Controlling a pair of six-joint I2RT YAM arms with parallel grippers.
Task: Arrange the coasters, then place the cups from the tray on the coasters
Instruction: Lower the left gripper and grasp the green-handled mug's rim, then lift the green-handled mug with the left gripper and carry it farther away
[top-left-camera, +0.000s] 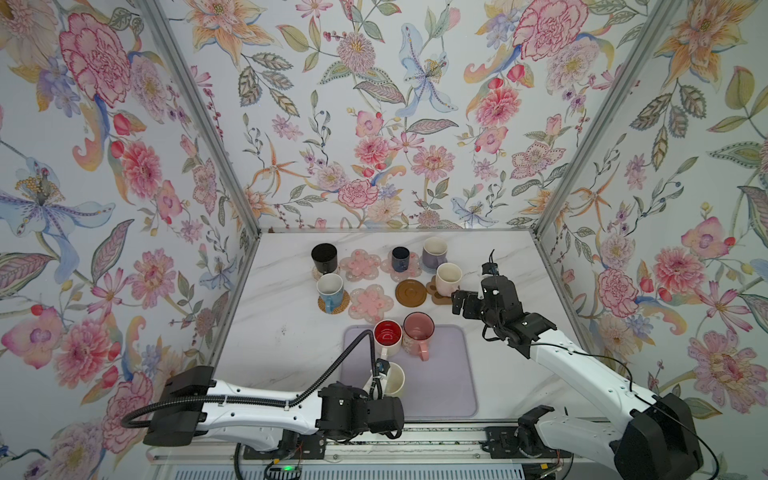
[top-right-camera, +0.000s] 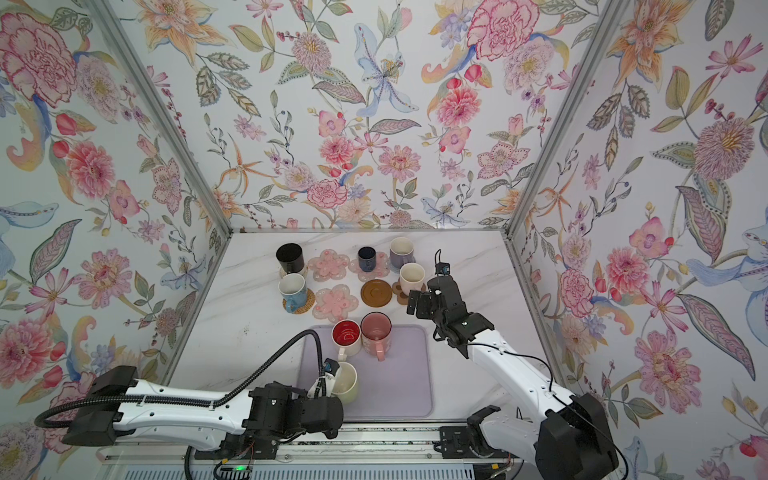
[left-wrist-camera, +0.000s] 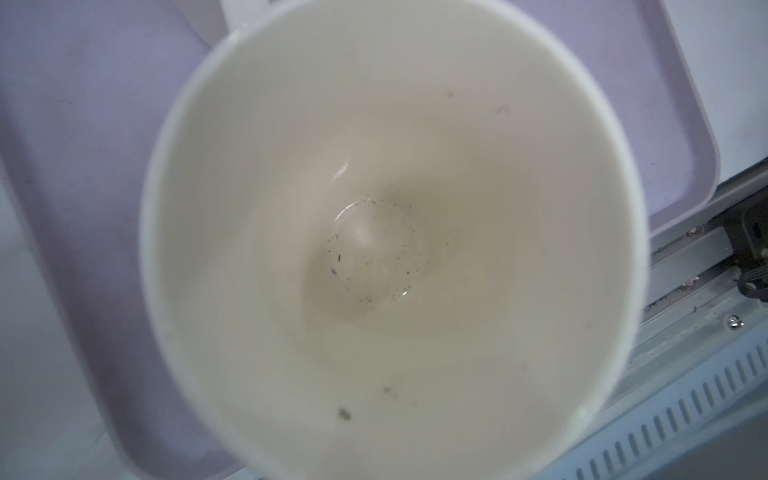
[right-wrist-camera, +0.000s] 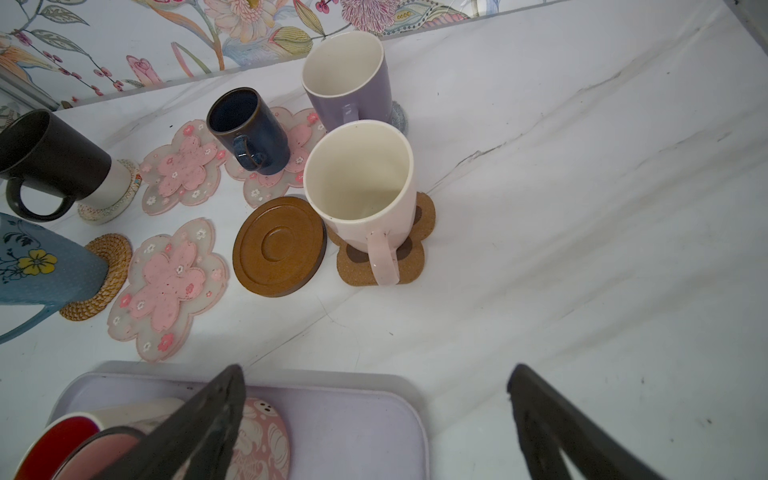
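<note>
On the lavender tray my left gripper is shut on the near cream cup, whose inside fills the left wrist view; the fingers are hidden. A red-inside cup and a pink floral cup stand at the tray's far edge. My right gripper hangs open and empty beside the cream-pink cup on the paw-print coaster. Black, light blue, navy and lavender cups stand on coasters. Two pink flower coasters and the brown disc are bare.
Floral walls with metal corner posts close the marble table on three sides. A metal rail carrying both arm bases runs along the front edge, just in front of the tray.
</note>
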